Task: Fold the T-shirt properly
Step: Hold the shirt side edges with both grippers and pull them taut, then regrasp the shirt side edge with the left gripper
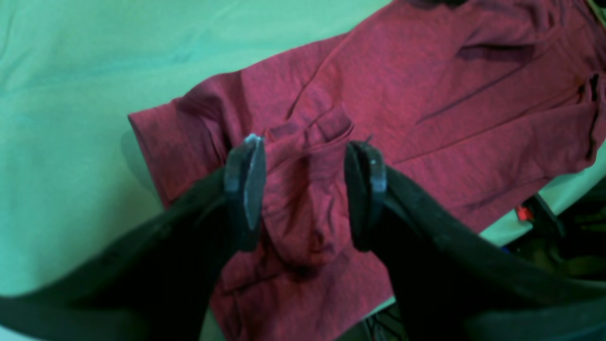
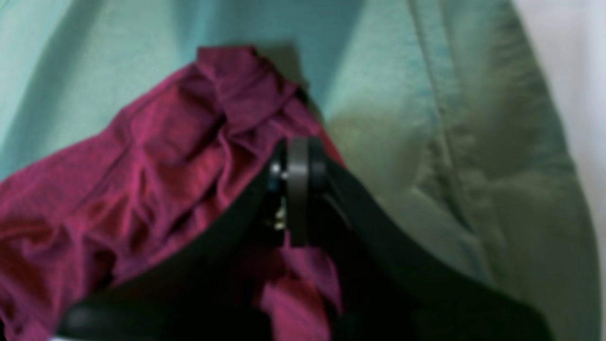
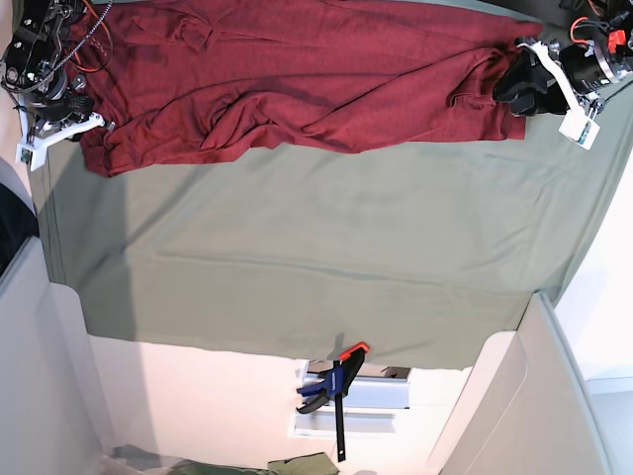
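- The olive-green cloth sheet (image 3: 316,257) covers the worktop and hangs loose at its edges; a claw dragging across it may ruck it up and pull the garment askew.
- The large maroon long-sleeved T-shirt (image 3: 297,79) of thin knit lies spread along the far edge, rumpled at both ends. Lifted unevenly, it may fold crooked or trap wrinkles.
- The left claw (image 1: 303,189) stands wide, straddling a raised ridge of fabric at the scene's right; closing there may catch several layers.
- The right claw (image 2: 297,189), at the scene's left, is clamped tight on a bunched edge of the shirt; so thin a pinch may slip out.
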`<move>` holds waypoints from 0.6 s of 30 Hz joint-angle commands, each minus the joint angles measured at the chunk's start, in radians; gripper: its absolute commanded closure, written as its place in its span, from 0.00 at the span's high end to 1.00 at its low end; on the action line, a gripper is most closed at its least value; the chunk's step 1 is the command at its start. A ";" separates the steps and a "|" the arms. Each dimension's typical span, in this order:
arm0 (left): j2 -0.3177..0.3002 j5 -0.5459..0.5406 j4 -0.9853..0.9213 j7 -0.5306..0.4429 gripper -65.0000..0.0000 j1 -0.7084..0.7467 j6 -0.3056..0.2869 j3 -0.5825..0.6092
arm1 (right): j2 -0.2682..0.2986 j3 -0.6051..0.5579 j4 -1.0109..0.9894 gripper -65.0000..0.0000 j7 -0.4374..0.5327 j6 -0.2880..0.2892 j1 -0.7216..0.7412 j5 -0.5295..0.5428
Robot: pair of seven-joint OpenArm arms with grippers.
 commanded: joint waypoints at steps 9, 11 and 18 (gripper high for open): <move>-0.020 -0.036 0.015 0.004 0.48 -0.005 -0.009 -0.007 | 0.011 0.000 0.104 0.00 0.012 -0.011 -0.122 0.011; -0.019 -0.060 0.015 0.015 0.48 -0.005 -0.009 -0.007 | 0.013 0.000 0.132 0.00 0.012 -0.011 -0.153 0.012; -0.013 -0.051 0.015 0.013 0.48 -0.002 -0.009 -0.069 | 0.014 0.000 0.202 0.00 0.013 -0.011 -0.246 0.011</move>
